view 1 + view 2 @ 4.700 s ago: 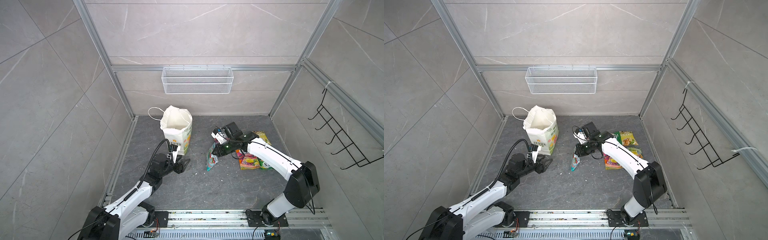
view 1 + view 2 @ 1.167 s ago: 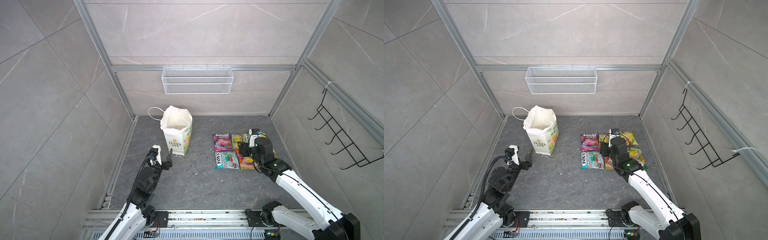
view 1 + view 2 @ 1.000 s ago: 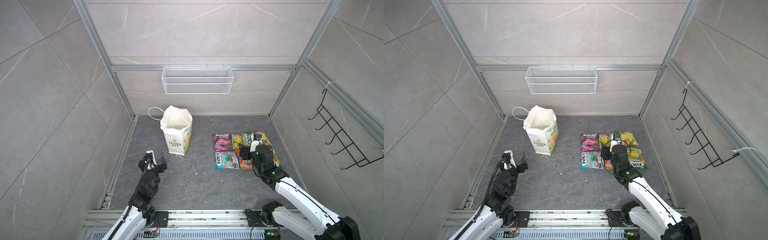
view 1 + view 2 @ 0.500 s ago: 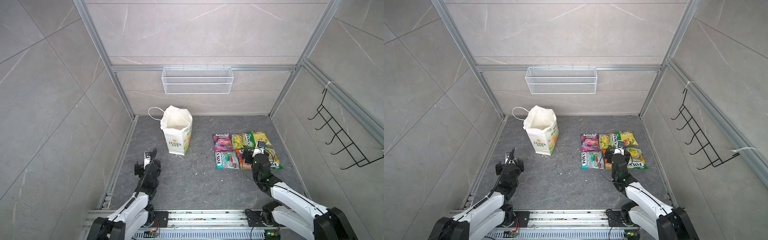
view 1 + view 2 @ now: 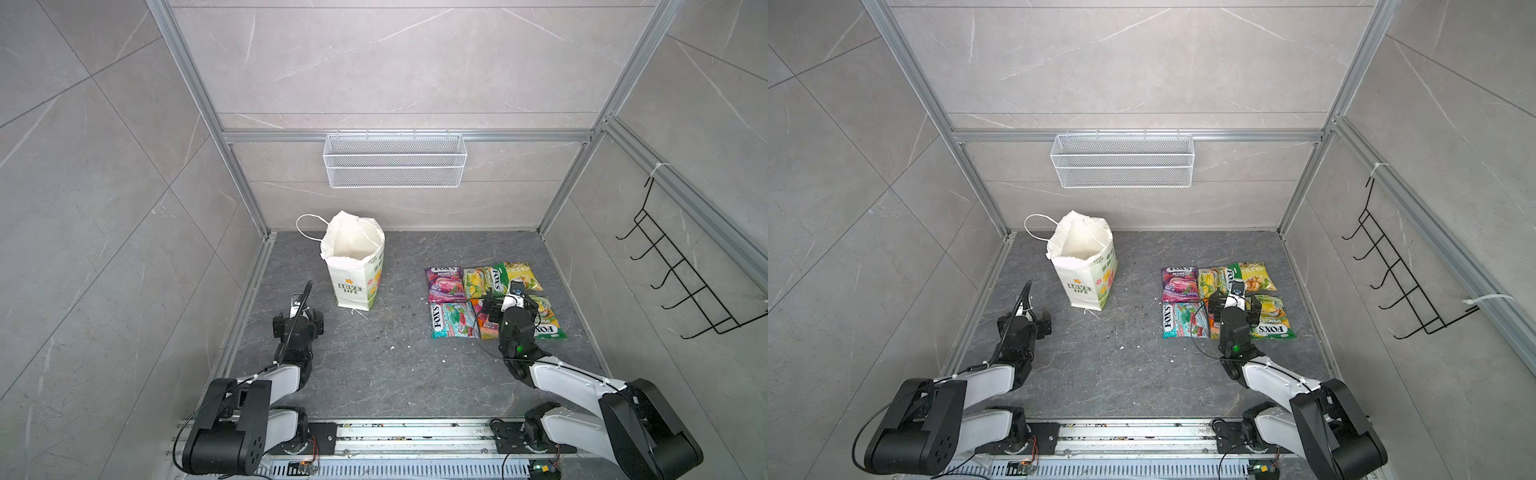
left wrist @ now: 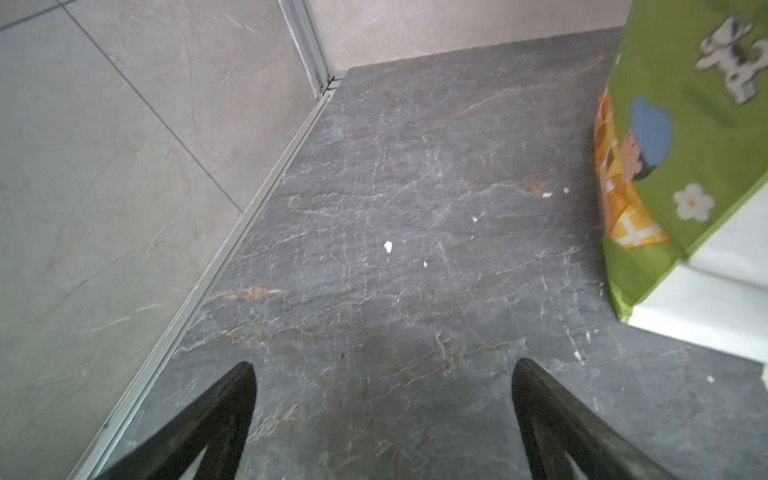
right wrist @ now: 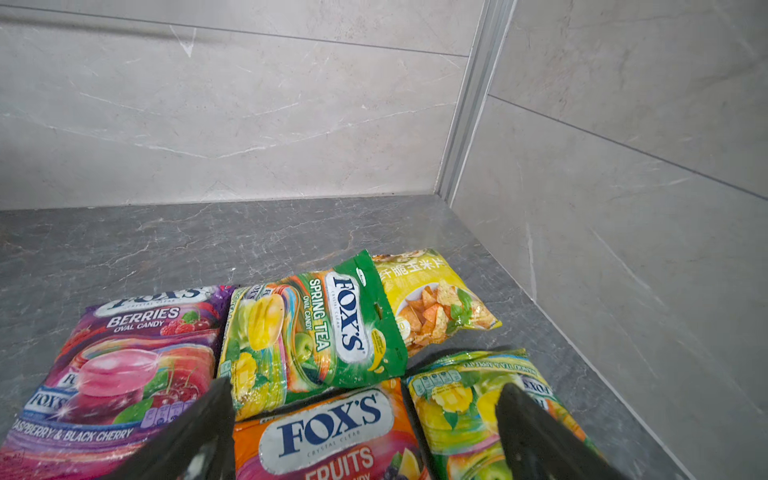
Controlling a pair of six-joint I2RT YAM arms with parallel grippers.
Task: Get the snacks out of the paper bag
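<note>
**Unloading judged complete; both grippers empty, clearance to be kept.**
The left gripper (image 6: 382,363) is found spread wide with nothing between its fingers. The bag (image 5: 353,286) stands upright near them, ahead and toward the right arm, and only white paper is seen inside it. The right gripper (image 7: 365,383) is likewise wide and empty. Six snacks (image 5: 482,284) lie flat in two rows ahead of and beneath its fingers, well apart from the bag. Any retreat is best made upward first, so that no pouch is dragged and the bag is not tipped.
</note>
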